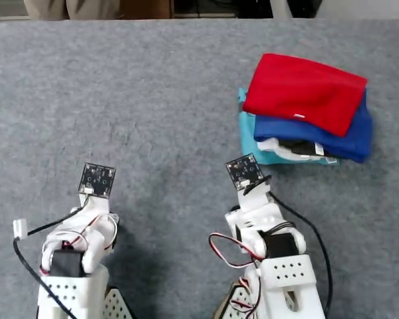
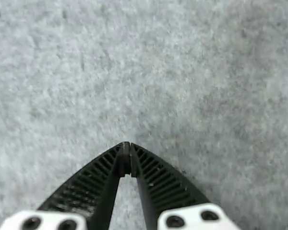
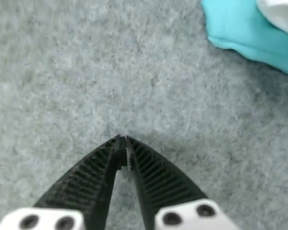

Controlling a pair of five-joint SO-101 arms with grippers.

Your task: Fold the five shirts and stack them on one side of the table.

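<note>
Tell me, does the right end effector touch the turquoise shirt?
Apart. In the right wrist view, a strip of bare grey table lies between the right end effector and the turquoise shirt.

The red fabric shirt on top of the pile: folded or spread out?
Folded. The red fabric shirt forms a compact rectangle atop the blue fabric shirt.

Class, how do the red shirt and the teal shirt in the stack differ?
The red shirt lies on top, its whole face showing; the teal shirt lies at the bottom, only its edge showing. The red shirt sits tilted; the teal shirt lies straighter. Both are folded.
</note>
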